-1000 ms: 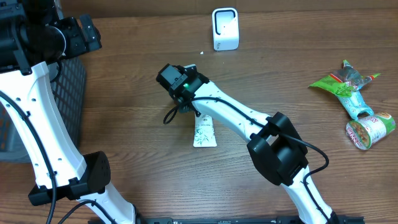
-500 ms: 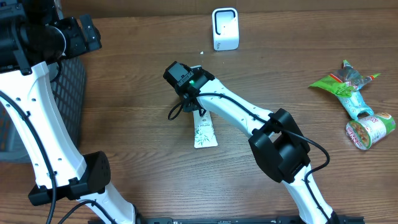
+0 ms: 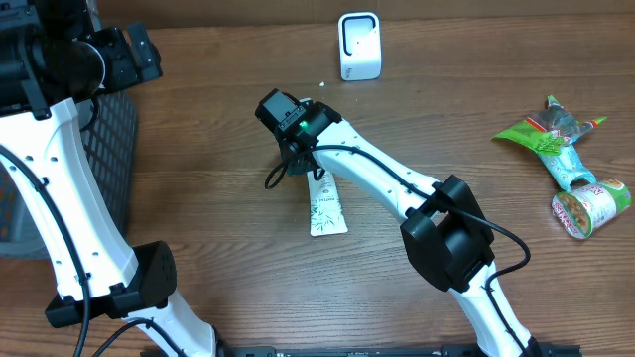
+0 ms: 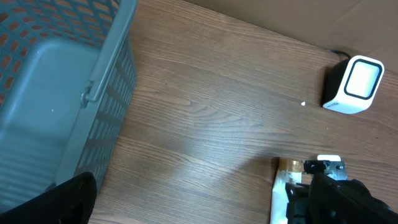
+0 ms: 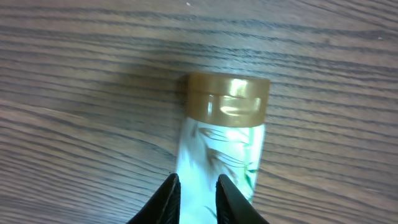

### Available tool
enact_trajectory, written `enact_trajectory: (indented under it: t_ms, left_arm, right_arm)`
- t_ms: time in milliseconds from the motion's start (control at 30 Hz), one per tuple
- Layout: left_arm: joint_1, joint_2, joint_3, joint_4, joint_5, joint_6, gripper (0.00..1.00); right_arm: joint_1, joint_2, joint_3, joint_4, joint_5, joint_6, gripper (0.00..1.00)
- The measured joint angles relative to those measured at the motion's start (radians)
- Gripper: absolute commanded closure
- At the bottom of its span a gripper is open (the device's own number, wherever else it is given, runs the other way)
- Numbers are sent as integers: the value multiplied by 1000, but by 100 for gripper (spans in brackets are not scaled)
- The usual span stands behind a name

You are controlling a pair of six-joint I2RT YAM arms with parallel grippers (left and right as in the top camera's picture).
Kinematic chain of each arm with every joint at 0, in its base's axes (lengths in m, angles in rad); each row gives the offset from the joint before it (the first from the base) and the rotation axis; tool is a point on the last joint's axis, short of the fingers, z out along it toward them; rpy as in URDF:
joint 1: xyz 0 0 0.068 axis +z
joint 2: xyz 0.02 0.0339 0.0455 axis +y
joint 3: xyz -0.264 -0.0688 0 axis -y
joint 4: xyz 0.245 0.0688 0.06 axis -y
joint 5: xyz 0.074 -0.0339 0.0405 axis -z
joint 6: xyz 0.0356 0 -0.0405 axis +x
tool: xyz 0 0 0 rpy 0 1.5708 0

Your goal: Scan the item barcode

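Note:
The item, a white squeeze tube [image 3: 326,210] with green leaf print and a gold cap [image 5: 229,99], lies flat mid-table. My right gripper [image 3: 315,177] reaches down over its cap end. In the right wrist view the two black fingertips of this gripper [image 5: 198,180] stand close together, hovering over the tube's body [image 5: 217,143] just below the cap. The white barcode scanner [image 3: 359,46] stands at the far edge, also seen in the left wrist view [image 4: 354,84]. My left gripper [image 4: 199,214] hangs open and empty, high over the table's left side beside the basket.
A grey mesh basket [image 3: 109,149] fills the left edge [image 4: 56,81]. At the far right lie a green snack wrapper [image 3: 551,134] and a tipped green cup [image 3: 590,206]. Bare wood lies between tube and scanner.
The right gripper's fingers have narrowed above the tube near its cap, and the wrist shifted slightly. The left arm and the tube have stayed where they were.

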Motion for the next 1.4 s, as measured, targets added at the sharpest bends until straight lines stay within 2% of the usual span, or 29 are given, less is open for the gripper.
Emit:
enact_trajectory:
  t_ms: [400, 633, 1000, 1400]
  left_arm:
    - [0, 0, 0, 0, 0, 0, 0]
    - [0, 0, 0, 0, 0, 0, 0]
    - [0, 0, 0, 0, 0, 0, 0]
    - [0, 0, 0, 0, 0, 0, 0]
  right_arm:
    - [-21, 0, -27, 24, -21, -2, 80]
    - [-46, 0, -27, 20, -21, -23, 96]
    - [-48, 0, -31, 20, -21, -43, 96]
    - [-54, -25, -119, 94, -76, -50, 96]
